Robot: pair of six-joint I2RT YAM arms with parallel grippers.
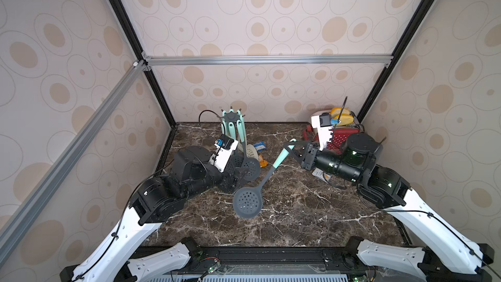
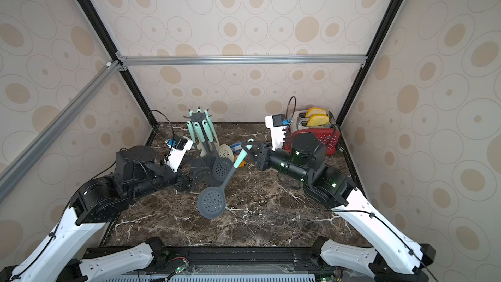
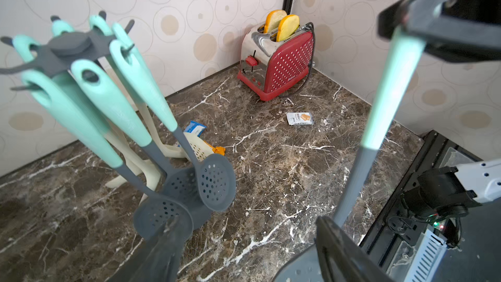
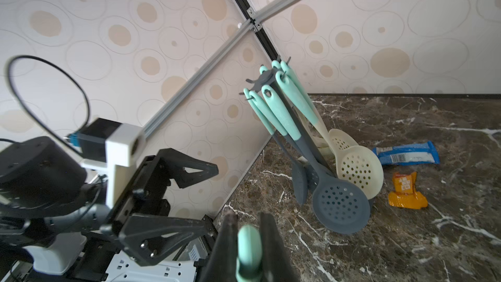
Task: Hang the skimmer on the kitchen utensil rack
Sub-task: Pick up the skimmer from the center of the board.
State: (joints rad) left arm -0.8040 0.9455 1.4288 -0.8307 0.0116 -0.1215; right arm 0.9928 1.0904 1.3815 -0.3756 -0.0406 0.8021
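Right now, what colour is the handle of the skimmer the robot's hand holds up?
The skimmer has a mint green handle; clearest in a top view.

Utensil rack base hidden behind hung skimmers; skimmer head cut off in the left wrist view.

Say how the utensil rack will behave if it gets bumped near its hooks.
The kitchen utensil rack probably tips easily: several hung skimmers load its crown atop a thin pole. Hanging loosely by handle holes, they would likely swing.
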